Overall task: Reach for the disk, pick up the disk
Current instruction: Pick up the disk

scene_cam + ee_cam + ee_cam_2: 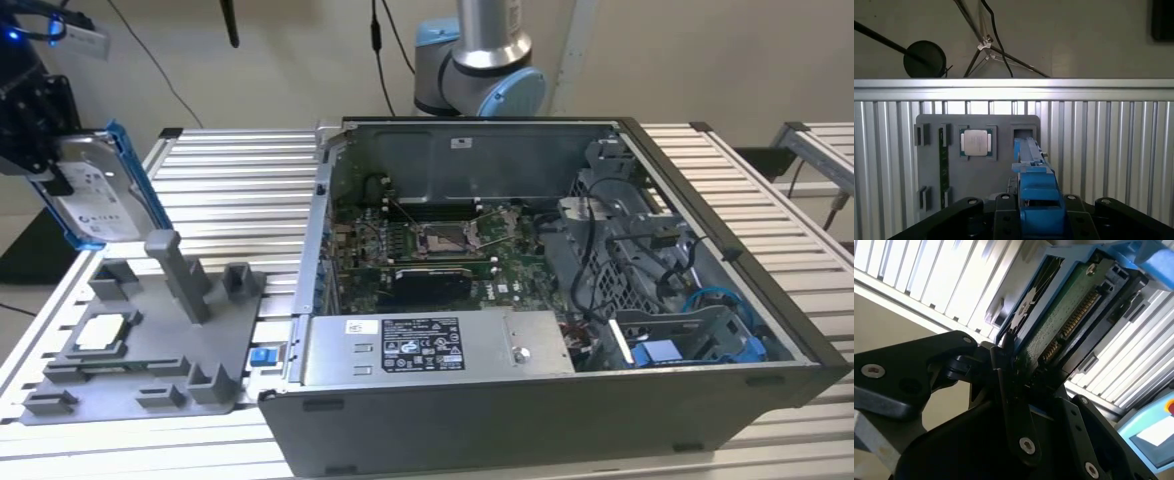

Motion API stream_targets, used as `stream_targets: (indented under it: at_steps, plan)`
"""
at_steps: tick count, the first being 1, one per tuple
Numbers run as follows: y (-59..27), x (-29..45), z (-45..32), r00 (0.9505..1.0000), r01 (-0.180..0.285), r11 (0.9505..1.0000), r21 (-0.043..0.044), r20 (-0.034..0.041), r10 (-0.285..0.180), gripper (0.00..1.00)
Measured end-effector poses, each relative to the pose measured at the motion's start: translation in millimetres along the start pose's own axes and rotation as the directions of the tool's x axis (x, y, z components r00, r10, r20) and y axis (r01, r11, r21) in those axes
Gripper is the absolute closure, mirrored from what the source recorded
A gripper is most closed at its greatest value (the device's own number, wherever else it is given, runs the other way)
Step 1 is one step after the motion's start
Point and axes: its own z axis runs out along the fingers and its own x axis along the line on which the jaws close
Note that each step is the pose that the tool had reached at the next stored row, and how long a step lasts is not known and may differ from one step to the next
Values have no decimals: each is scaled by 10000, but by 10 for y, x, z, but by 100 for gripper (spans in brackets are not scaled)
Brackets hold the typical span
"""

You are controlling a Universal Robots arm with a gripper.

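Disk [94, 200] hangs on edge at the exterior view's left, lifted clear above the grey tray [200, 350], clamped in the gripper [56, 172]. In the second wrist view a finger [1009, 405] presses its flat side beside the bare green board [1054, 325]. It looks stiff, fairly heavy and shock-sensitive, so the blue frame [1154, 262] seems the safer hold. In the first wrist view the frame stands between the jaws, over the tray near the chip [976, 142].

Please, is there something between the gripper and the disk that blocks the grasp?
Nothing visible stands between them. In the second wrist view the gripper is closed on the disk. In the exterior view it holds the disk above the grey tray, at that view's left.
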Motion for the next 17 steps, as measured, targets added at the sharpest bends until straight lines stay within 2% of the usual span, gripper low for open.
stream_targets:
  at_steps: [17]
  plan:
    - [0, -1, -59, 10000, 0, 10000, -1, 11, 0, 100]
